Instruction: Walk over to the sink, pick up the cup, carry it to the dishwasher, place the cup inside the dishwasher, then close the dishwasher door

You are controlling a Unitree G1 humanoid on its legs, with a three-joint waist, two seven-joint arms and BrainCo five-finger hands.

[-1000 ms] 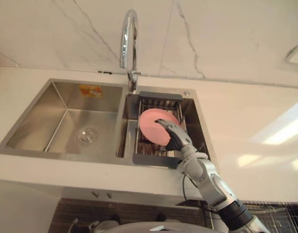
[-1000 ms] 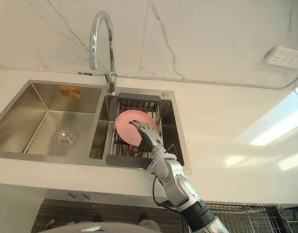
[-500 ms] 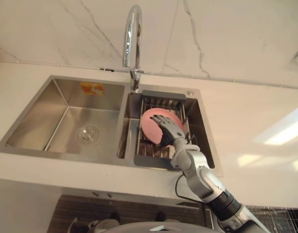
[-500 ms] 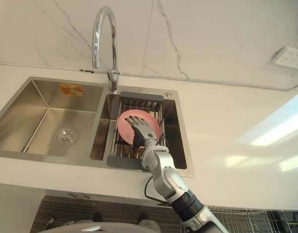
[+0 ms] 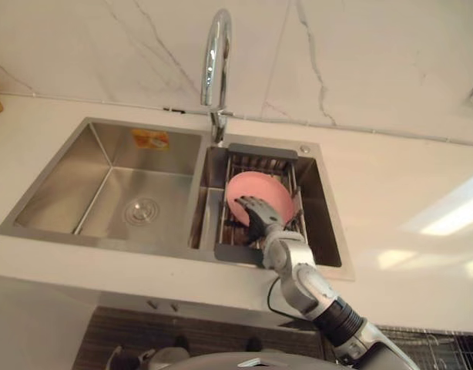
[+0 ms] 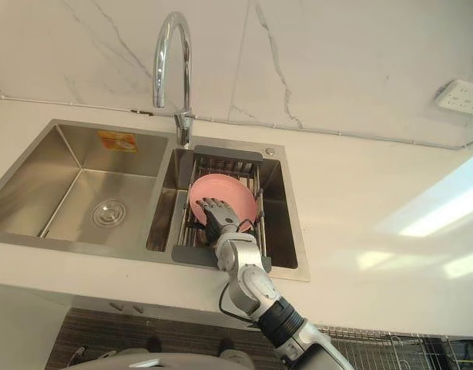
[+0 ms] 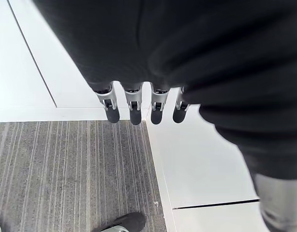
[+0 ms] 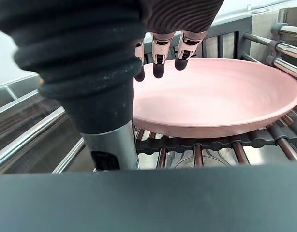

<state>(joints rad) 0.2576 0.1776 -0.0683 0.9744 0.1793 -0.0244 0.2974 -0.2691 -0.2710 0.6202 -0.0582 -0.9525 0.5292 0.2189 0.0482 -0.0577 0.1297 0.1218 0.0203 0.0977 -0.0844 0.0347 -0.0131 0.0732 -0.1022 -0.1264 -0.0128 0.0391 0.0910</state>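
A shallow pink dish (image 5: 259,196) lies tilted on the wire drain rack (image 5: 252,163) in the sink's right basin; I see no cup. My right hand (image 5: 256,216) reaches in from the counter's front edge and sits over the near side of the dish. In the right wrist view its fingers (image 8: 158,60) hang relaxed just above the pink dish (image 8: 221,96), curled round nothing; whether they touch it is unclear. My left hand (image 7: 134,104) hangs open over the grey floor, beside white cabinet fronts.
A tall chrome faucet (image 5: 217,54) stands behind the divider between the basins. The left basin (image 5: 121,193) holds only its drain. White counter (image 5: 406,208) runs to the right, with a wall socket strip (image 6: 461,96). A wire rack (image 5: 441,339) shows below the counter's edge.
My right hand has moved from the dish's right side to its near edge and come lower, the arm drawn in closer. The whole picture has shifted slightly.
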